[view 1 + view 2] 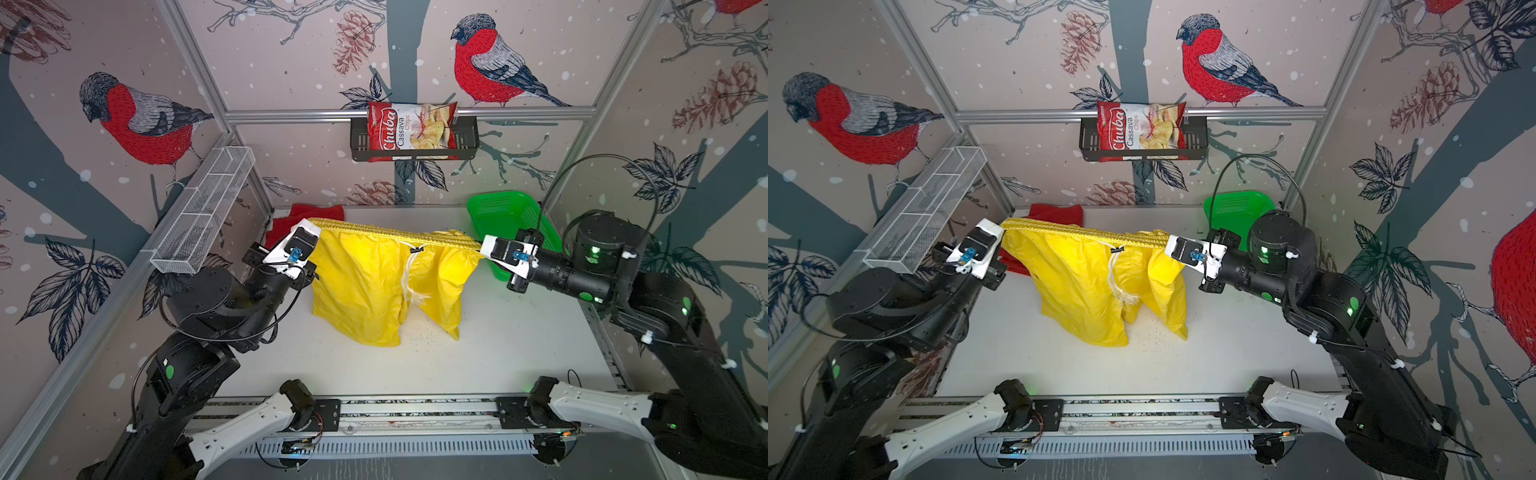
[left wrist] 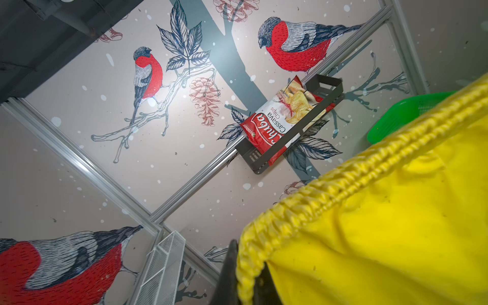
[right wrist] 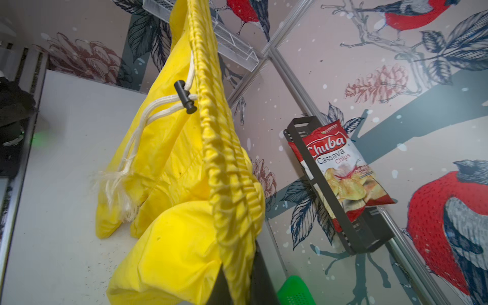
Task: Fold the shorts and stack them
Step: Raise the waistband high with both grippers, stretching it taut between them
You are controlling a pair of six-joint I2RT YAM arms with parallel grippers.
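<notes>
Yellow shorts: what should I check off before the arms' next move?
1. Left gripper shut on one waistband end: ok.
2. Right gripper shut on the other end: ok.
3. Yellow shorts hang spread between them: ok.
4. Leg hems hang clear of the table: ok.
5. Drawstring tucked away: not ok, it dangles down the front.
6. Red shorts folded: cannot tell, mostly hidden.

yellow shorts (image 1: 361, 291) of smooth cloth, green basket (image 1: 503, 205) of plastic mesh, glossy chips bag (image 1: 409, 129), matt table (image 1: 519, 332)
</notes>
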